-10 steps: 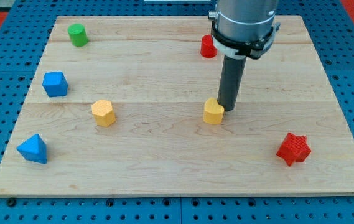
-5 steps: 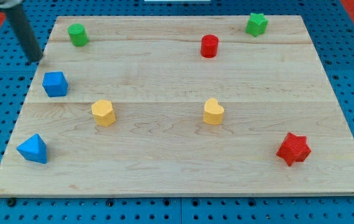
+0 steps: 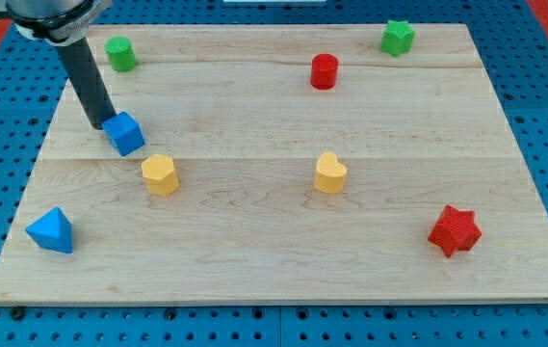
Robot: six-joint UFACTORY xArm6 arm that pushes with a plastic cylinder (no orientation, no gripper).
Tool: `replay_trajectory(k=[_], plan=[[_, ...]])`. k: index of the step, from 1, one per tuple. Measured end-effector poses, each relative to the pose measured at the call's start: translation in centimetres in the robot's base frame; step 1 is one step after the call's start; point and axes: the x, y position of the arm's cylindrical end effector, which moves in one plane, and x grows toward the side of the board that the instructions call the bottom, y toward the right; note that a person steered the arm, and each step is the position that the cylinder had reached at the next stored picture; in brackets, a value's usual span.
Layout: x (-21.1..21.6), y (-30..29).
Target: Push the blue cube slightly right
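Observation:
The blue cube (image 3: 124, 133) sits on the wooden board (image 3: 274, 241) at the view's left, turned at an angle, just above the yellow hexagonal block (image 3: 160, 174). My tip (image 3: 100, 124) is at the cube's upper-left side and touches it. The dark rod rises from there to the arm's grey body at the view's top left.
A green cylinder (image 3: 119, 53) stands near the view's top left. A blue pyramid-like block (image 3: 51, 230) is at the bottom left. A red cylinder (image 3: 324, 71), a green star (image 3: 398, 38), a yellow heart (image 3: 330, 173) and a red star (image 3: 455, 229) lie further right.
The rod went from the yellow heart to the board's left edge, then came in against the blue cube. The cube has slid right and slightly down and has turned.

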Motion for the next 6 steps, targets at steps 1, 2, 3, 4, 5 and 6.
replay_trajectory(k=[1, 2, 3, 4, 5, 6], plan=[[3.1, -1.6], [5.8, -1.4], [1.4, 0.3], [-0.2, 3.2], [1.2, 3.3], [3.4, 3.2]])
